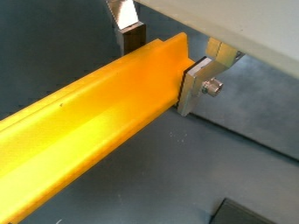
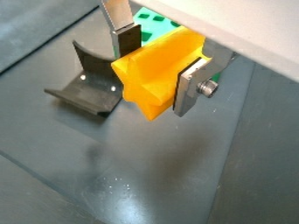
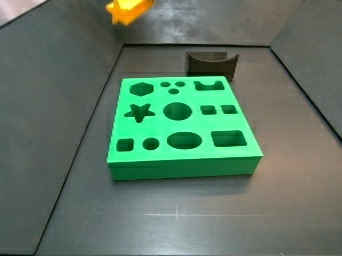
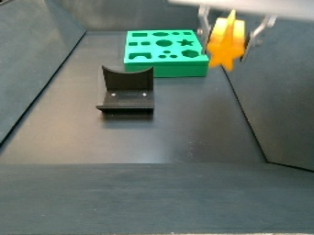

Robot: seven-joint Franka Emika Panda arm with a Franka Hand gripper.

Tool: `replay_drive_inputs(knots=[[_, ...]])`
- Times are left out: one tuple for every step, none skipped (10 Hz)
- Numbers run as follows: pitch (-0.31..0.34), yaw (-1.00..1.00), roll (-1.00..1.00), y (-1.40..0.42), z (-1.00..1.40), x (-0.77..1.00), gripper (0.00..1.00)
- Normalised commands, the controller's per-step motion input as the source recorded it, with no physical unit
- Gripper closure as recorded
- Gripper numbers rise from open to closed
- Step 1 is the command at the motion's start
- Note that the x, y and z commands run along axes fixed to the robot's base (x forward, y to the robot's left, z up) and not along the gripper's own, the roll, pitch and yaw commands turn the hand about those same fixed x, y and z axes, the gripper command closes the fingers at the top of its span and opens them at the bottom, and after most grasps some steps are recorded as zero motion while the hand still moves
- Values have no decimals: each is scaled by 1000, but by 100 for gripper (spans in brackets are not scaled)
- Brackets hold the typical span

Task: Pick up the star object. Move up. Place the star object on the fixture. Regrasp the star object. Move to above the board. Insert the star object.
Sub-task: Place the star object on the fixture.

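The board point(image 3: 181, 130) lies flat on the floor, its star hole empty, and the fixture point(image 4: 125, 91) stands bare beside it. The star point(image 2: 160, 74) is aloft, well above both. My gripper point(image 2: 158, 66) is clamped on it. I judge I'm moving up; next I must lower the star onto the fixture.

Claw point(image 2: 158, 74) raised high above the floor, its two silver fingers point(image 2: 193, 87) clamped on the star object point(image 2: 158, 74).

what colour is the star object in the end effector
Orange-yellow star object, held aloft in the end effector; clearest in a wrist view.
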Motion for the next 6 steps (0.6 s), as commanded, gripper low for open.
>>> replay_drive_inputs(knots=[[73,-9,-8,10,228,7,100],[113,1000,-143,-988,-96,1000,100],[120,1000,-141,-970,-125,1000,100],[130,1000,-154,-890,-104,1000,100],[122,738,-161,-763,-85,1000,100],[115,509,-155,-656,-74,1000,100]])
